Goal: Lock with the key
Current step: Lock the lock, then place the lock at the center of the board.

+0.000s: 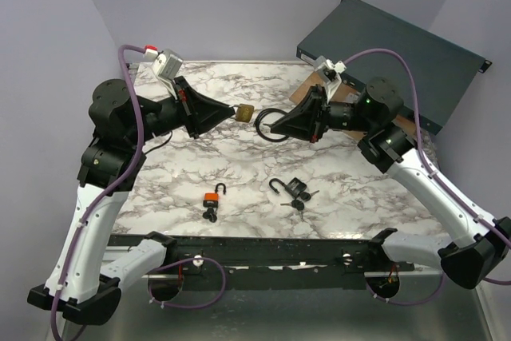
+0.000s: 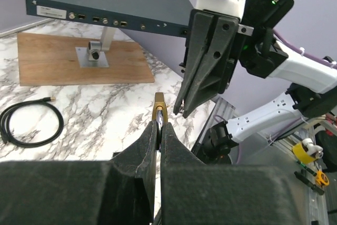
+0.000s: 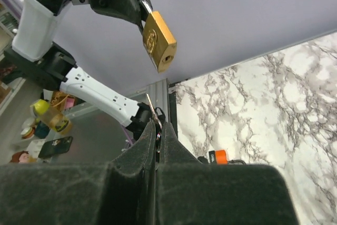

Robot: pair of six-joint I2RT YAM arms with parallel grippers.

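Right fingers with key near padlock

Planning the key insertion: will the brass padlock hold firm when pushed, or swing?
Probably pivots somewhat: the left end effector pinches the brass padlock only by its thin shackle, body hanging free. It looks solid metal, so likely heavy for its size and rigid. Its smooth face may deflect the key in the right end effector.

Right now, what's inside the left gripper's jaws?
The brass padlock, clamped by its shackle in the left gripper; its body sticks out in front. The pads cover most of the shackle, so I can't tell whether it is open or closed.
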